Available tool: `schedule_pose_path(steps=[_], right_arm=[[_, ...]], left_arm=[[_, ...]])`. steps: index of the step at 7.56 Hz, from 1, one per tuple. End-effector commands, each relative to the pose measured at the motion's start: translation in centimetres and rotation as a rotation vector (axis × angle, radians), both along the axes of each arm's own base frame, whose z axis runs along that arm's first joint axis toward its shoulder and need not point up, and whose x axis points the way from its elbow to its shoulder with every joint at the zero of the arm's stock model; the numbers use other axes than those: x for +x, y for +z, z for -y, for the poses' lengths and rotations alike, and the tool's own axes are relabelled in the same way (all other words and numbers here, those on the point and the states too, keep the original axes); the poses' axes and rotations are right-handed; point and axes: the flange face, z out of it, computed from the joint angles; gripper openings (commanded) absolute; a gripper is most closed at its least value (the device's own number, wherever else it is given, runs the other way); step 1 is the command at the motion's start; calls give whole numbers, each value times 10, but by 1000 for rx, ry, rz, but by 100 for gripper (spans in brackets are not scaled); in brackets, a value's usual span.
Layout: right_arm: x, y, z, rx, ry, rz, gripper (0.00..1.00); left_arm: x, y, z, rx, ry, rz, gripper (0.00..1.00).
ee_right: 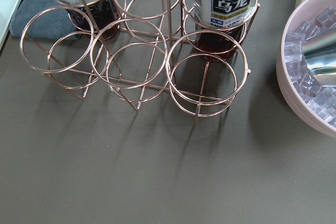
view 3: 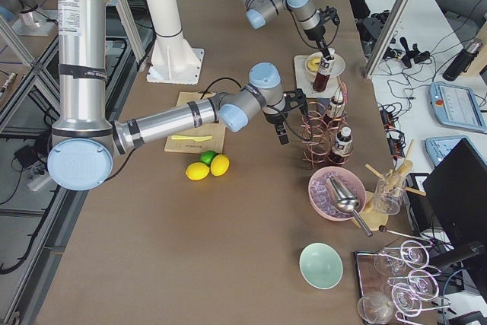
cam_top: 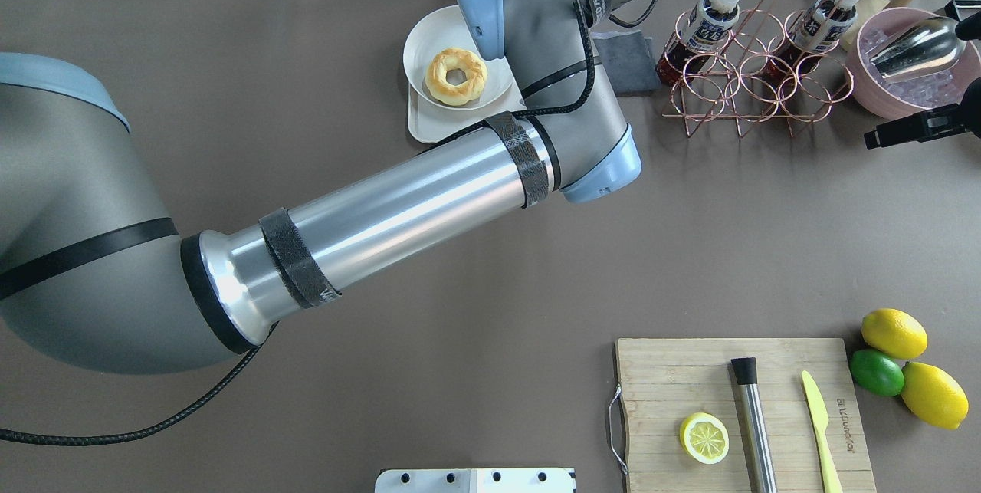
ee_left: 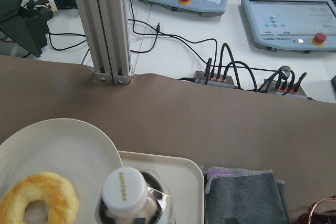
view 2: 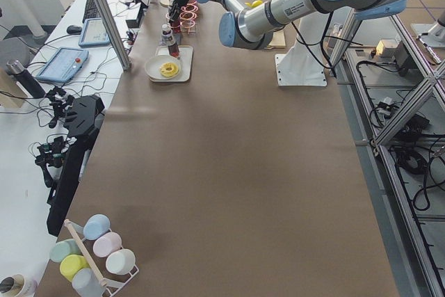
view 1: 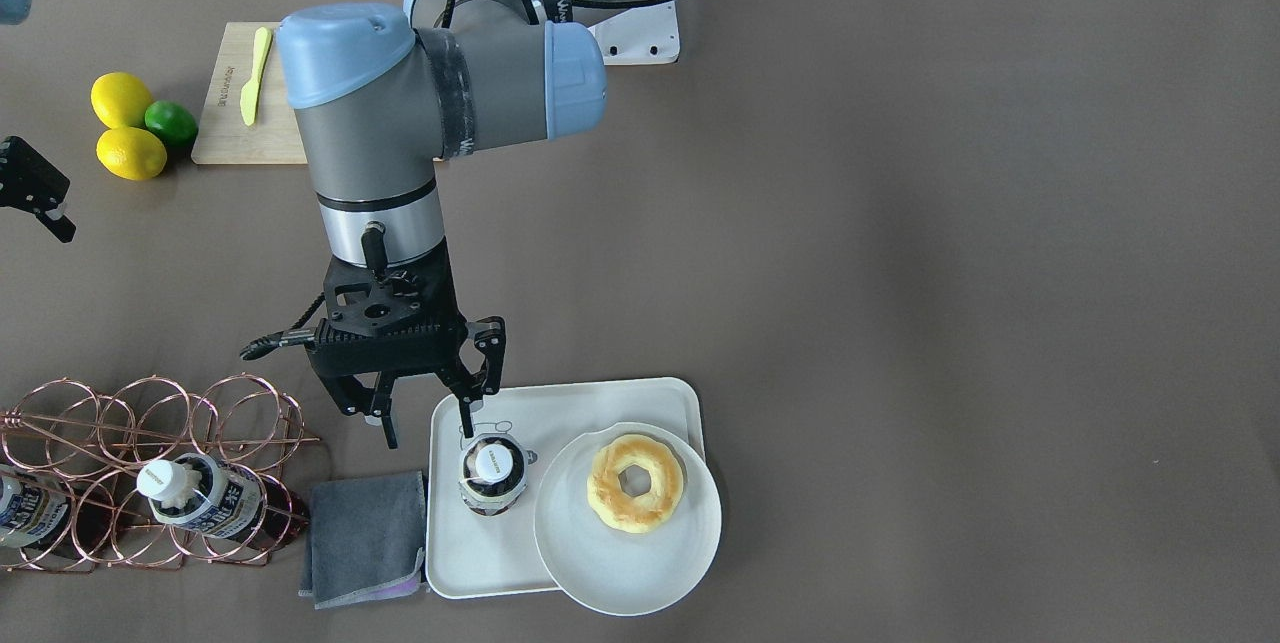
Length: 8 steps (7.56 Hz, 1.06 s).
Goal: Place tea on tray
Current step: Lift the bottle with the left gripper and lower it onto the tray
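The tea (view 1: 493, 473), a small clear bottle of dark liquid with a white cap, stands tilted on the white tray (view 1: 600, 395), at its end nearest the grey cloth. My left gripper (view 1: 428, 435) is open and empty. It hangs just on the robot's side of the bottle, with one finger touching it. The left wrist view shows the bottle cap (ee_left: 123, 192) close below and the tray (ee_left: 176, 165), but no fingers. My right gripper (view 1: 35, 188) is at the view's edge near the wire rack. It is open.
A round plate (view 1: 680, 543) with a donut (view 1: 635, 481) overlaps the tray. A grey cloth (view 1: 365, 535) lies beside the tray. Beyond it, a copper wire rack (view 1: 150, 433) holds two more tea bottles (view 1: 205, 508). A pink ice bowl (cam_top: 904, 67), a cutting board (cam_top: 743, 409) and lemons (cam_top: 893, 332) are on the robot's right.
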Motion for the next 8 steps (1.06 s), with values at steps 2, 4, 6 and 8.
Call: schedule_pose_path(steps=[2,4,6,8], right_arm=[[-1,-2,0,-4,-7,6,100],[7,17,3,-43,-4,0,100],[48,41,9,-124,18,13,100],[94,65,9,-202,-19,-39,100]], left_arm=[[-31,-19,10,-7,31,-61,87],[-69,-3,-4,-4,95,-68,97],[-136,51,-37,-29,233,-31,97],[-201,164,-54,-35,326,1,97]])
